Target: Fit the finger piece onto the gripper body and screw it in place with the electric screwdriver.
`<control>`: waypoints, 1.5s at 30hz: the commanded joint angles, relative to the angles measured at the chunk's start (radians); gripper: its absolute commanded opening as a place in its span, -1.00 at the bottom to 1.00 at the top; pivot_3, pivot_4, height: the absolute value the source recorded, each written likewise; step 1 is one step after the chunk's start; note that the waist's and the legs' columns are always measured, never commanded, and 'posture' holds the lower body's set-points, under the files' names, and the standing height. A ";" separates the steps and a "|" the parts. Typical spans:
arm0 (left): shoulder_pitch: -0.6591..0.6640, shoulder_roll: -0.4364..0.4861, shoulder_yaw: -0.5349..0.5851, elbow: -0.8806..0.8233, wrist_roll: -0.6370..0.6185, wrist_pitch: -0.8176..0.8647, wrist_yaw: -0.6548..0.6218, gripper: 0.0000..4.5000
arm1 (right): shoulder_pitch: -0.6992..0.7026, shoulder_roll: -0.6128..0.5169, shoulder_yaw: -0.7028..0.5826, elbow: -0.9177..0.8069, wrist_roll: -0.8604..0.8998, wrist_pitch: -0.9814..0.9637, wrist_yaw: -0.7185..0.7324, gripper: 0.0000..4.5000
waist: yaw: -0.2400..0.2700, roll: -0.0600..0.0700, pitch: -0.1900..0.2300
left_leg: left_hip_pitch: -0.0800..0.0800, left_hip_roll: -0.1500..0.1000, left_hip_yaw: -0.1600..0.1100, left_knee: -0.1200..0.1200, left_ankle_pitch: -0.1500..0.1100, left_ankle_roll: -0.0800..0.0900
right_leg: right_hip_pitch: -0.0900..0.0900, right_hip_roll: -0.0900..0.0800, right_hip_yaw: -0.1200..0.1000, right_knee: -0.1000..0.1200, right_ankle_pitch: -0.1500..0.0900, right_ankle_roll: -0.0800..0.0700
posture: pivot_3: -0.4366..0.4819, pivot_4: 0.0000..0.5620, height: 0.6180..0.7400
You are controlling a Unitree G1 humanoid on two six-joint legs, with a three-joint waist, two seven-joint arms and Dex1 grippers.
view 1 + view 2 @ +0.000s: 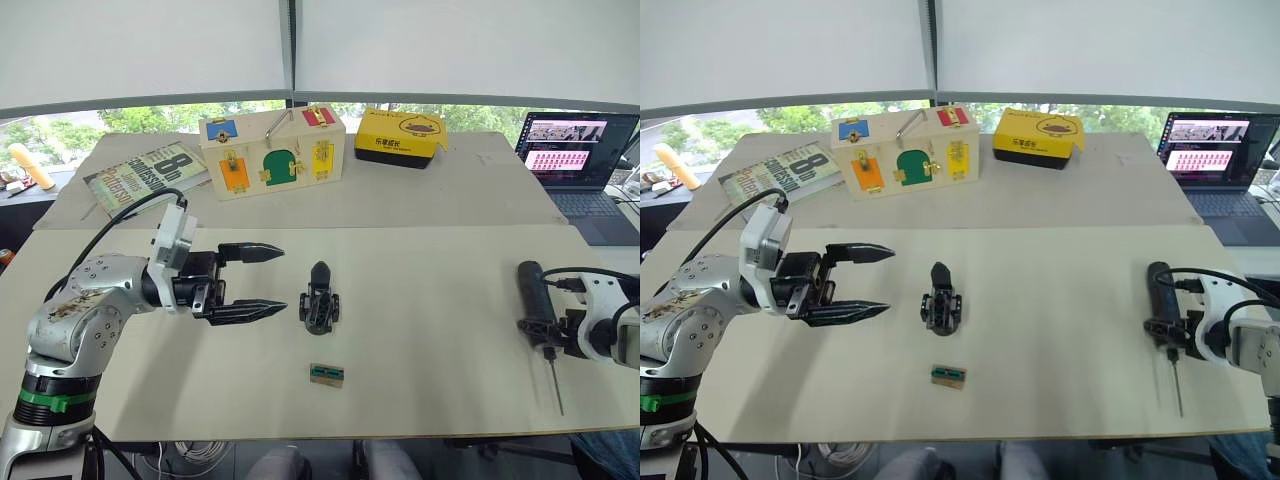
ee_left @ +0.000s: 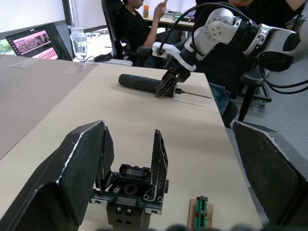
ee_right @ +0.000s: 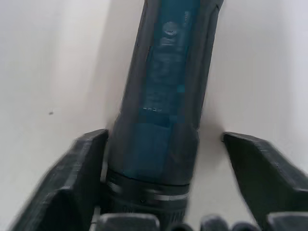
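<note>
On desk (image 1: 430,330), gripper body (image 1: 319,299) faces wide-spread left gripper (image 1: 262,281) fingers, ready for grasp; right gripper (image 1: 536,322) fingers straddle electric screwdriver (image 1: 534,290), not clamped.

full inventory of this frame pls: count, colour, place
black chunky gripper body: 1, table centre, pointed finger on it
thick dark cylindrical electric screwdriver: 1, lying at table's right, bit toward near edge
small green-and-tan block: 1, near edge, in front of gripper body
wooden latch box: 1, multicoloured doors, far table
yellow box: 1, far table, right of latch box
book: 1, far left
laptop: 1, open, far right
left gripper: open, just left of gripper body
right gripper: open, straddling screwdriver near its bit end
</note>
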 commanded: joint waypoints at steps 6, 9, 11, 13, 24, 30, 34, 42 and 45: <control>0.025 0.012 0.039 -0.025 -0.007 -0.031 -0.019 1.00 | 0.033 0.001 -0.064 -0.143 0.004 -0.177 0.134 -0.13 | -0.009 0.001 0.001 | 0.000 0.000 0.001 -0.001 0.000 0.000 | -0.002 0.001 0.001 0.001 0.000 0.000 | -0.05 -0.47 1.00; 0.032 0.016 0.046 -0.013 -0.009 -0.031 -0.027 1.00 | 0.063 -0.041 -0.081 -0.298 0.048 -0.172 0.214 -0.13 | -0.012 0.008 0.005 | -0.001 0.000 0.001 -0.001 0.000 0.000 | -0.003 0.001 0.001 0.002 0.000 0.000 | -0.05 -0.47 1.00; 0.041 0.020 0.054 -0.002 -0.008 -0.051 -0.052 1.00 | 0.094 -0.089 -0.066 -0.422 0.078 -0.142 0.269 -0.13 | -0.012 0.010 0.005 | -0.001 0.000 0.001 -0.001 0.000 0.000 | -0.003 0.001 0.001 0.002 0.000 0.000 | -0.05 -0.47 1.00; 0.054 0.025 0.067 0.005 -0.011 -0.070 -0.079 1.00 | 0.136 -0.143 -0.033 -0.539 0.103 -0.103 0.308 -0.13 | -0.007 0.011 0.006 | -0.001 0.000 0.001 -0.001 0.000 0.000 | -0.003 0.001 0.000 0.002 0.000 0.000 | -0.05 -0.47 1.00; 0.139 0.043 0.049 0.052 0.106 -0.250 -0.196 1.00 | 0.204 -0.161 0.222 -0.612 -0.046 -0.223 0.275 -0.13 | 0.002 0.005 0.009 | -0.002 -0.001 0.000 0.000 0.000 0.000 | -0.003 -0.001 -0.002 0.000 0.000 0.000 | -0.05 -0.47 1.00; 0.173 0.048 0.054 0.062 0.116 -0.246 -0.186 1.00 | 0.168 -0.161 0.311 -0.522 -0.093 -0.291 0.355 -0.13 | -0.003 0.005 0.009 | -0.001 -0.001 0.000 0.000 0.000 0.000 | -0.002 0.000 -0.002 0.000 0.000 0.000 | -0.05 -0.47 1.00; 0.175 0.046 0.056 0.058 0.120 -0.245 -0.180 1.00 | 0.138 -0.152 0.316 -0.468 -0.080 -0.281 0.407 0.34 | -0.002 0.005 0.009 | -0.001 0.000 0.000 0.000 0.000 0.000 | -0.002 0.000 -0.002 0.000 0.000 0.000 | -0.05 -0.47 1.00; 0.173 0.033 0.062 0.042 0.093 -0.219 -0.141 1.00 | 0.048 -0.302 0.319 -0.499 -0.083 -0.169 0.488 0.98 | 0.000 0.005 0.009 | -0.001 0.000 0.000 0.000 0.000 0.000 | -0.002 0.000 -0.002 0.000 0.000 0.000 | -0.05 -0.47 1.00; 0.176 0.034 0.055 0.045 0.100 -0.224 -0.146 1.00 | -0.057 -0.418 0.383 -0.555 -0.036 -0.026 0.563 0.98 | -0.002 0.007 0.010 | -0.001 0.000 0.000 0.000 0.000 0.000 | -0.003 -0.001 -0.002 0.000 0.000 0.000 | -0.05 -0.47 1.00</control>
